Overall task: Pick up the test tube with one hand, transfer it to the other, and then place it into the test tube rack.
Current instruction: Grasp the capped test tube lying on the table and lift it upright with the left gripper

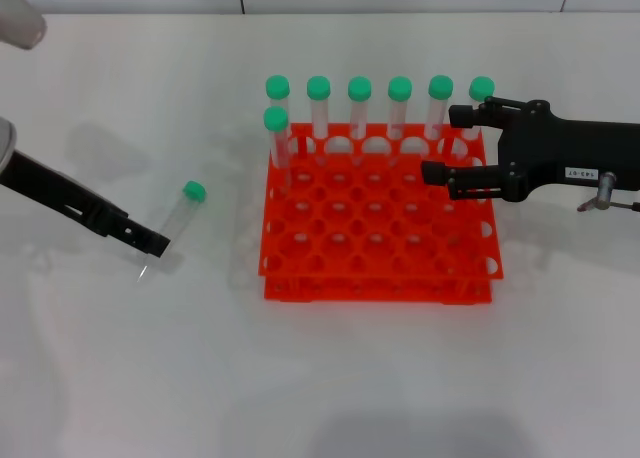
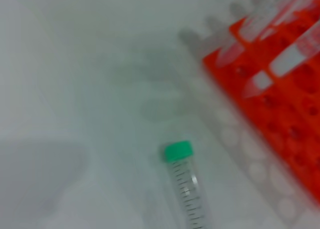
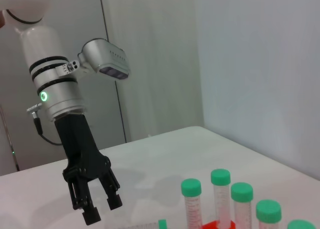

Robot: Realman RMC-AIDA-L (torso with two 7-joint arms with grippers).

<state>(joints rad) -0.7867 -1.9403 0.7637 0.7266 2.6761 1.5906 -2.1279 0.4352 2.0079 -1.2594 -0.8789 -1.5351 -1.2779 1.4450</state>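
The test tube (image 1: 181,210) lies on the white table left of the rack, its green cap pointing to the back. It also shows in the left wrist view (image 2: 184,184). My left gripper (image 1: 152,242), unlabelled black, hovers low at the tube's bottom end. In the right wrist view it (image 3: 100,209) stands open and empty under a wrist with a green light. My right gripper (image 1: 452,143), black with a white label, is open and empty over the right back part of the orange-red rack (image 1: 380,253).
Several green-capped tubes (image 1: 359,108) stand in the rack's back row, and one more (image 1: 277,138) stands in the second row at the left. The rack also shows in the left wrist view (image 2: 285,109). A wall lies behind the table.
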